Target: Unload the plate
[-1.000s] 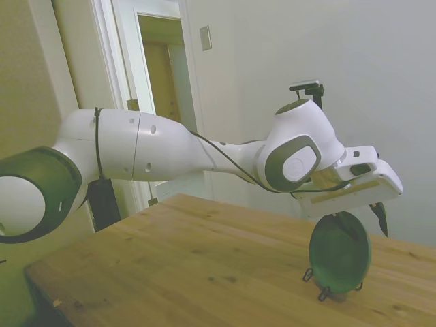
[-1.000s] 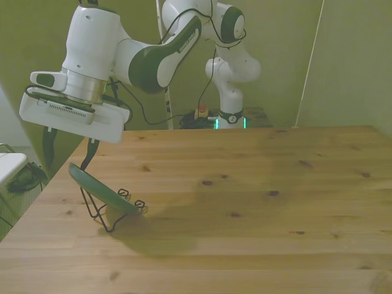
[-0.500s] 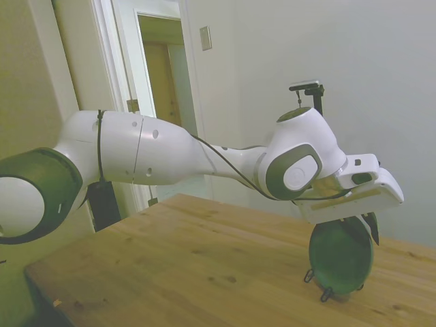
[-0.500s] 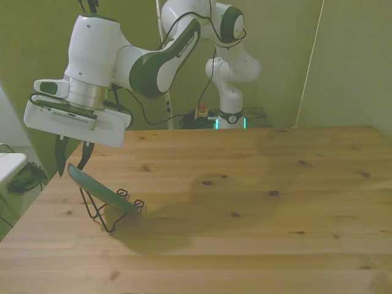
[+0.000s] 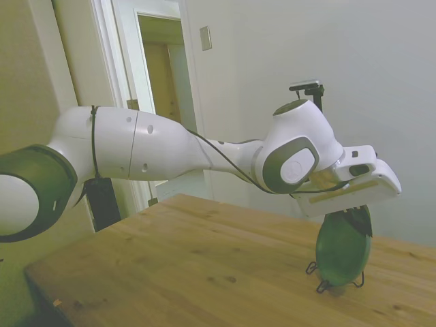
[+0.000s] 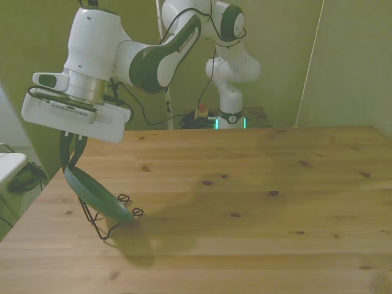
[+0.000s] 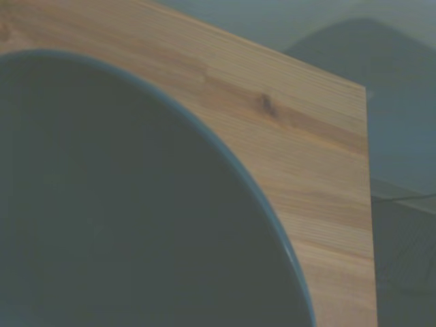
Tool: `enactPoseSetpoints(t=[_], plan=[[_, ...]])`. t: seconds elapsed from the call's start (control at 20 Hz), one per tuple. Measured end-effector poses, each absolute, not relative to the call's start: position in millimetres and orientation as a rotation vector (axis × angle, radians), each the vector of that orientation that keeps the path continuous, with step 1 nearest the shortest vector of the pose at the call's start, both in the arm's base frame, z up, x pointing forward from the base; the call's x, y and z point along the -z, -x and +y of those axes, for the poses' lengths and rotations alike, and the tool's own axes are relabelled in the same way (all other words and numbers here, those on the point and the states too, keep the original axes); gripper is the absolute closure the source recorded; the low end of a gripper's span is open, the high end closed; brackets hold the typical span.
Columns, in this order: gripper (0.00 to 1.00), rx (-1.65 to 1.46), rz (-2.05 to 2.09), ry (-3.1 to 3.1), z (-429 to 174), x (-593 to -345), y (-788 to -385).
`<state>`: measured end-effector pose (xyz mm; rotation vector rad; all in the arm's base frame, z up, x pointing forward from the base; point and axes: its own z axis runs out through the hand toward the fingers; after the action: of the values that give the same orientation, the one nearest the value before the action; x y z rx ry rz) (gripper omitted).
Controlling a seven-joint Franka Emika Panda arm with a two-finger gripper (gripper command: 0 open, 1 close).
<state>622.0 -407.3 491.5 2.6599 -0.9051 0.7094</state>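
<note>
Front view, one hand (image 6: 71, 150) clamped on one green plate's (image 6: 95, 194) upper rim, one wire stand (image 6: 104, 222) beneath, one wooden table (image 6: 257, 208)

Wooden table (image 6: 257, 202); black wire stand (image 6: 101, 223) on it

This looks like a robot lab set up in a plain room of an ordinary building. A white Franka arm (image 5: 170, 146) is mounted at a bare wooden table (image 6: 257, 202) that fills the lower part of both room views. In the side view's upper left, a white-framed doorway (image 5: 160, 82) opens onto a corridor, with a wall plate (image 5: 205, 38) beside it. The walls are plain and undecorated. In the front view's top middle, cables (image 6: 208, 79) trail along the arm.
</note>
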Motion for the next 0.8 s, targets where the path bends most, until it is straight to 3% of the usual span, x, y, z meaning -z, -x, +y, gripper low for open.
enactPoseSetpoints(t=[0.15,0.35,0.65,0.8], plan=[[1.0,-0.743,-0.891,-2.664,-398.1,-505.5,-624.1],[1.0,-0.84,-0.88,-2.682,-373.6,-545.3,-624.2],[1.0,-0.896,-1.092,-2.883,-292.0,-612.0,-611.6],[1.0,-0.809,-1.171,-3.04,-258.7,-628.7,-600.1]])
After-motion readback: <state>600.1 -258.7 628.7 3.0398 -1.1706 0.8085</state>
